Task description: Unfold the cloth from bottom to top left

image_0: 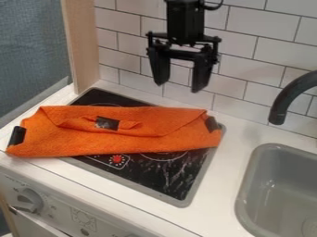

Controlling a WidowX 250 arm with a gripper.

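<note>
We see the pincer at the top of the view, pointing down in front of the tiles. Its two fingers stand wide apart, with nothing between them, so we find it open and holding nothing. It hangs above the cloth, a little towards the right end, and does not touch it.

The cloth is orange and lies folded in a long, wide band across the upper part of the stove. Its left end runs past the stove onto the white desk, and its right end comes to the stove's right edge. Along the upper side we make out folded layers, with slanting edges and a small raised pucker near the middle. A black patch sits at that pucker, another at the left end and a third near the right end.

Below the cloth we see the stove's dark glass, with a red mark just beside the cloth's lower edge. To the right, a grey sink is set into the desk, with a black tap curving in over it. At the lower left, a knob sits on the front panel, and a wooden post stands upright behind the cloth.
</note>
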